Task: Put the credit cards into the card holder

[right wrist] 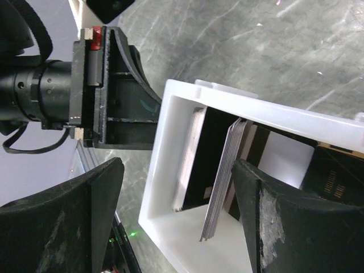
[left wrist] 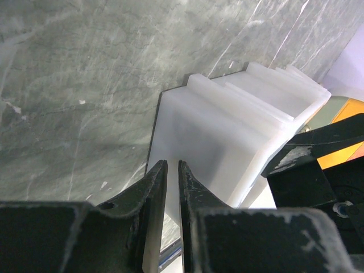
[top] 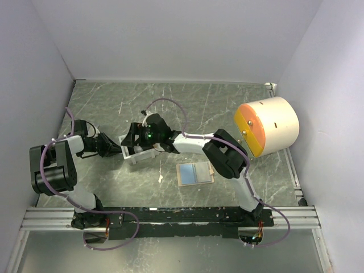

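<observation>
Top view: both arms meet at a white tray (top: 142, 154), the left gripper (top: 115, 149) at one side of it and the right gripper (top: 135, 138) above it. The card holder (top: 195, 173) lies open and flat on the table (top: 227, 102), well apart from both sets of jaws; whether its pockets hold any card cannot be told from here. Left wrist view: the jaws are nearly closed on nothing, the tips apparently against the outside of the tray's wall to steady it. The rest of the tray sits just ahead of the tips. Right wrist view: the jaws are spread wide and hold nothing, with the tray between them. Inside it the credit cards (right wrist: 219, 182) stand on edge in two leaning packs, one against the wall nearer the left gripper and one mid-tray. Judgement: the cards are light, stiff, slick and thin-edged, and packed faces may cling. The best hold looks like the exposed edge of one card in the looser pack, pinched across its faces. A deep bite would likely lift several.
</observation>
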### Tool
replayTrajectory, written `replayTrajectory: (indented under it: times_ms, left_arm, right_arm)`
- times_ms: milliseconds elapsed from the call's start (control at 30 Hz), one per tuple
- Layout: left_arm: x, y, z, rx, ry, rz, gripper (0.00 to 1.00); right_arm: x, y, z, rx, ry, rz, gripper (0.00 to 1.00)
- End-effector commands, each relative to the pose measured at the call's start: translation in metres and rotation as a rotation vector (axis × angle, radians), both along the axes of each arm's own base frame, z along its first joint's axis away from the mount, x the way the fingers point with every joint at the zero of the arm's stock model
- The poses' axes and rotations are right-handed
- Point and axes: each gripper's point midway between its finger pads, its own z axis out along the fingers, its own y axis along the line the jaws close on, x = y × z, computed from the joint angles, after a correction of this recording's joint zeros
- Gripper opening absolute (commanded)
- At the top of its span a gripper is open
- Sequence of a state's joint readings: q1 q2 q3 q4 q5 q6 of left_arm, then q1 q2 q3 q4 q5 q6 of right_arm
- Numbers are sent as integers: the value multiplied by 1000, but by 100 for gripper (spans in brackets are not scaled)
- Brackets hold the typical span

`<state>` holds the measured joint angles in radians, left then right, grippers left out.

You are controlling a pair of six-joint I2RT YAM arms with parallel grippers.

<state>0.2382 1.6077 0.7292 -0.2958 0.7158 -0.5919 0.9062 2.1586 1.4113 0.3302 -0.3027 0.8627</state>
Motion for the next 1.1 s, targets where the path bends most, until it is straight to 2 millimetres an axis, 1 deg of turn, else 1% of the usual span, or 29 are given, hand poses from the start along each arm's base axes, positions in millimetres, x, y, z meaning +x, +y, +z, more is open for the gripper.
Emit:
replayTrajectory:
  times_ms: [0, 133, 200, 300, 400, 467, 533, 667, 767, 967, 1067]
  left_arm:
    - [4, -14, 9, -62, -33, -41, 25]
    - [4, -16, 9, -64, -34, -48, 25]
    - [3, -17, 8, -68, -32, -51, 25]
    - [3, -17, 8, -69, -33, -54, 25]
    - [2, -17, 9, -67, -34, -56, 25]
    - [2, -17, 8, -66, -33, -56, 25]
    - [1, -17, 8, -65, -30, -58, 25]
    - [1, -16, 9, -60, -32, -57, 25]
    - [1, -16, 8, -55, -32, -57, 25]
    - [1, -16, 7, -56, -27, -55, 25]
    - [1, -16, 7, -54, -28, -55, 25]
  right_arm:
    - [-13, 16, 17, 35, -12, 54, 77]
    - [-15, 20, 23, 39, -22, 61, 76]
    - [-15, 21, 21, 22, -22, 58, 76]
    - [-11, 17, 7, -37, -13, 33, 76]
    - [-4, 9, -11, -119, -12, -6, 76]
    - [-3, 6, -16, -136, -18, -8, 76]
    - [-3, 6, -14, -138, -29, -2, 76]
    - [-4, 12, 2, -98, -53, 29, 75]
    - [-7, 16, 7, -77, -55, 50, 75]
    - [-13, 22, -1, -40, -16, 73, 74]
    - [-14, 24, 0, -33, -11, 84, 74]
